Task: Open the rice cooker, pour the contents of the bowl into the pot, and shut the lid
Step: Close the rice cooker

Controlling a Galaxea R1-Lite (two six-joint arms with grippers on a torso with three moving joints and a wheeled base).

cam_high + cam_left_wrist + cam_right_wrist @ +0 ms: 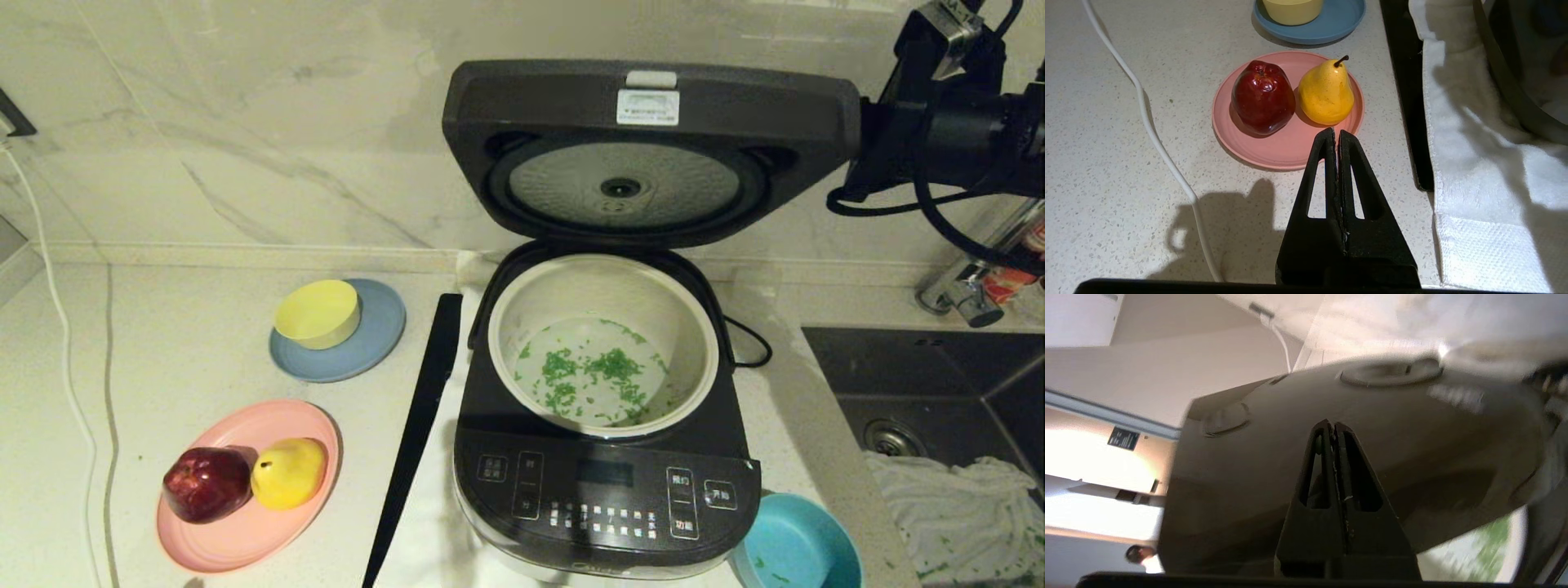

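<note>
The rice cooker point(604, 498) stands in the middle of the counter with its lid point(653, 106) swung up, the dimpled silver plate facing me. Green contents point(588, 371) lie scattered on the bottom of the cream pot point(695, 327). The teal bowl point(804, 547) sits on the counter at the cooker's front right, holding only a few green bits. My right arm point(939, 139) reaches in behind the lid's right edge. In the right wrist view my right gripper point(1334, 424) is shut, its tips at the lid's dark outer top point(1412, 428). My left gripper point(1336, 131) hangs shut and empty over the counter.
A pink plate point(245, 506) with a red apple and a yellow pear lies front left. Behind it a yellow bowl point(317, 313) sits on a grey-blue plate. A black strip point(416, 433) edges the white towel under the cooker. A sink point(939, 384) with a cloth is on the right.
</note>
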